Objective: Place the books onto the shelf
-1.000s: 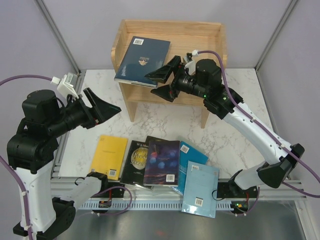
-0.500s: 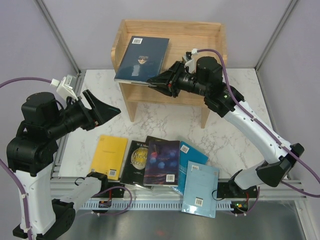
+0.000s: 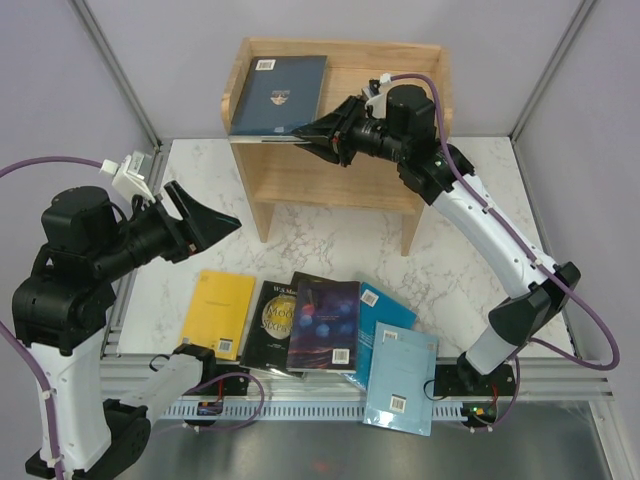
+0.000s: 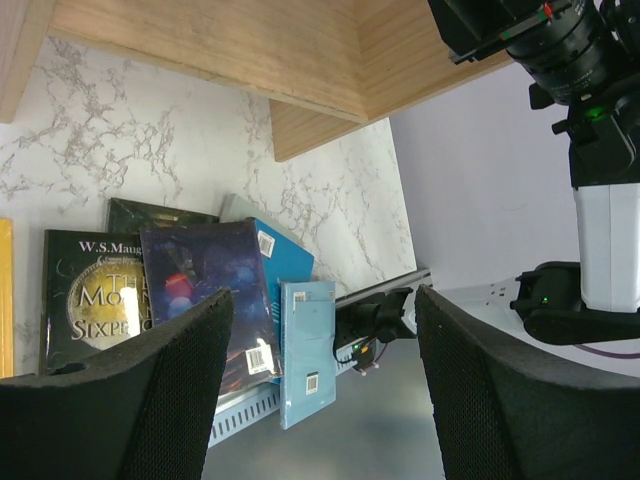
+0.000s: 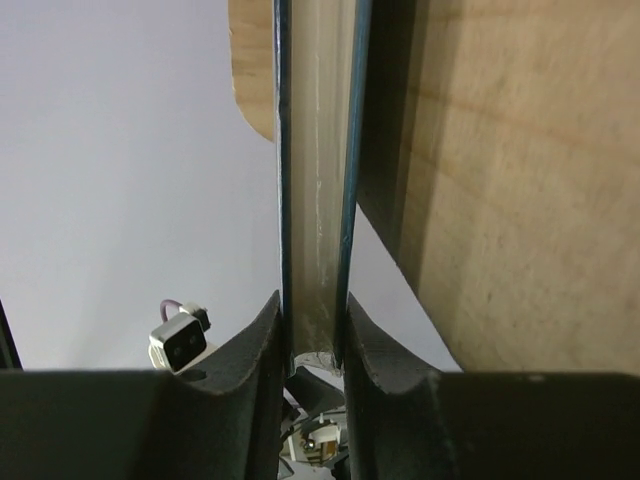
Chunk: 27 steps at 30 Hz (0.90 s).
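Note:
A navy book (image 3: 278, 95) lies nearly flat over the left end of the wooden shelf's (image 3: 400, 60) top tier. My right gripper (image 3: 312, 135) is shut on its near right corner. In the right wrist view the book's page edge (image 5: 316, 150) is pinched between the fingers of the right gripper (image 5: 313, 320), with shelf wood (image 5: 520, 180) to the right. On the table front lie a yellow book (image 3: 222, 312), a black one with gold title (image 3: 268, 325), a dark illustrated one (image 3: 325, 325), a teal one (image 3: 385, 305) and a light blue one (image 3: 402, 378). My left gripper (image 3: 215, 215) hangs open and empty left of the shelf.
The books overlap one another near the slotted front rail (image 3: 300, 410), the light blue one reaching over it. The left wrist view looks between the left gripper's (image 4: 325, 380) open fingers down on these books, with the shelf's lower tier at the top. Frame posts stand at the back corners.
My right gripper closed on the navy book and carried it up and back over the shelf's top tier, where it now lies flatter. The left arm stayed still.

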{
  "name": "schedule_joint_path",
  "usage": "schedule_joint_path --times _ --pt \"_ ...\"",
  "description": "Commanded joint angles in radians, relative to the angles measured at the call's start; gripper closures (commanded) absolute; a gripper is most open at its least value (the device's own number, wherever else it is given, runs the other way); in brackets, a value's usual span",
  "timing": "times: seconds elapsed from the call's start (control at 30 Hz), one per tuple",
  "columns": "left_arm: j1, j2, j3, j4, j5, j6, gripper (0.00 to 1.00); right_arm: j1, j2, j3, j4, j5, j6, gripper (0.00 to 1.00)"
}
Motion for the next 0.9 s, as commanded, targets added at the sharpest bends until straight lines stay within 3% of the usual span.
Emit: schedule_joint_path --times 0.0,0.07,0.23,0.27,0.33,0.37,0.87 --pt "0.004 -0.006 0.002 0.005 0.024 -0.015 0.24 -0.024 0.028 0.033 0.006 0.011 -0.002 0.84" --pt "0.004 -0.007 0.000 0.001 0.023 -0.012 0.24 -0.033 0.026 0.021 0.006 0.014 0.000 0.80" --pt "0.005 -0.014 -0.016 -0.010 0.021 0.000 0.24 -0.044 0.025 -0.003 0.008 0.018 0.009 0.56" --pt "0.004 -0.017 -0.030 -0.012 0.018 0.002 0.24 -0.045 0.028 -0.003 0.008 0.014 0.011 0.42" --pt "0.004 -0.027 -0.056 -0.015 0.015 0.008 0.24 -0.048 0.029 -0.002 0.006 0.007 0.006 0.29" --pt "0.004 -0.032 -0.065 -0.016 0.014 0.011 0.24 -0.047 0.022 -0.002 0.005 0.006 0.005 0.02" --pt "0.004 -0.089 -0.227 -0.024 -0.005 0.022 0.25 -0.047 -0.212 -0.270 0.002 -0.028 -0.009 0.02"
